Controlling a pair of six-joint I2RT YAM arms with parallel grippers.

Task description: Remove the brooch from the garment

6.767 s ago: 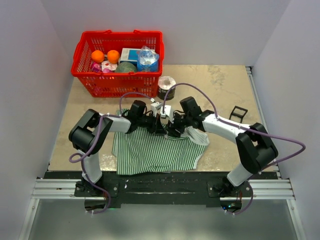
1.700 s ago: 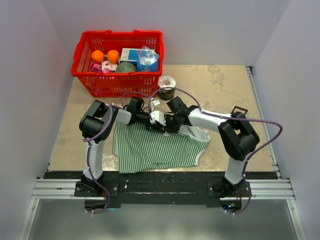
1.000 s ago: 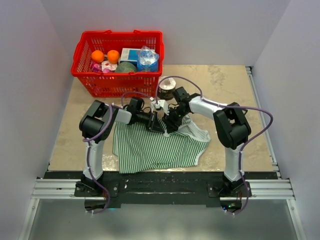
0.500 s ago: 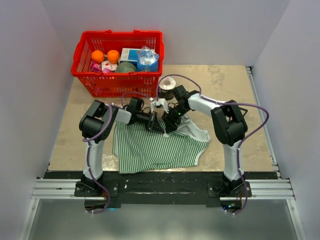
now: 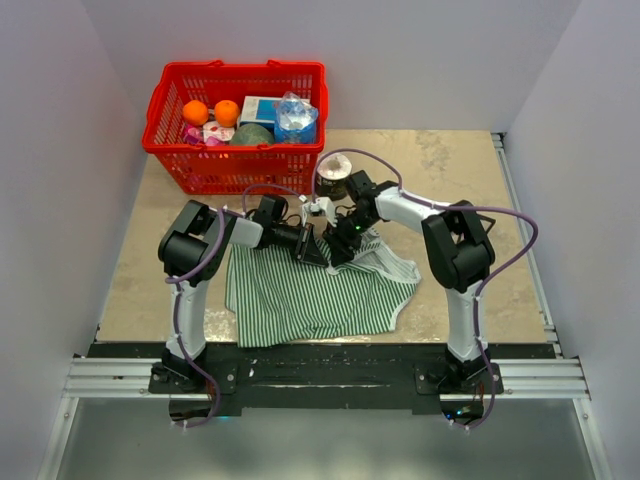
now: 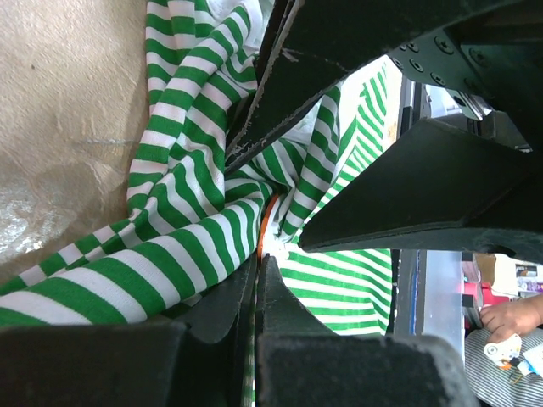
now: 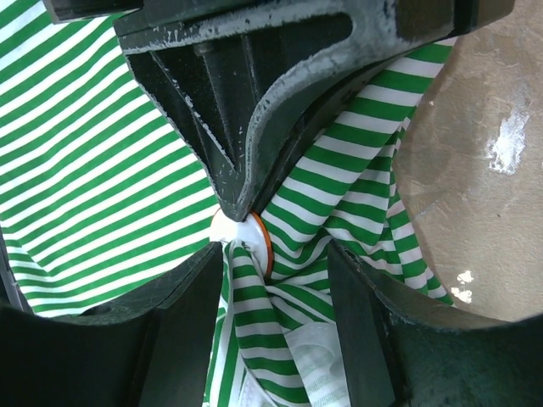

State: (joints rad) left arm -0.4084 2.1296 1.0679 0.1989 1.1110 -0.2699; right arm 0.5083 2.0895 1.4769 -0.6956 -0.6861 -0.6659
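Item: I log the left gripper (image 6: 255, 264) pinched tight on the brooch (image 7: 236, 231), which sits in bunched cloth of the garment (image 5: 310, 295). Item: the right gripper (image 7: 273, 263) has its fingers spread either side of it.

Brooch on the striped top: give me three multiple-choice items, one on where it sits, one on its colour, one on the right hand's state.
1. Where is the brooch? A in the red basket; B in the bunched folds of the garment, at the tip of the left hand; C on the tape roll.
2. Its rim colour? A blue; B orange; C black.
3. The right hand is: A open astride the cloth; B shut on the brooch; C out of view.
Answers: B, the right wrist view shows it in the striped folds; B, an orange edge rings its white face; A, its fingers stand apart either side of the bunch.
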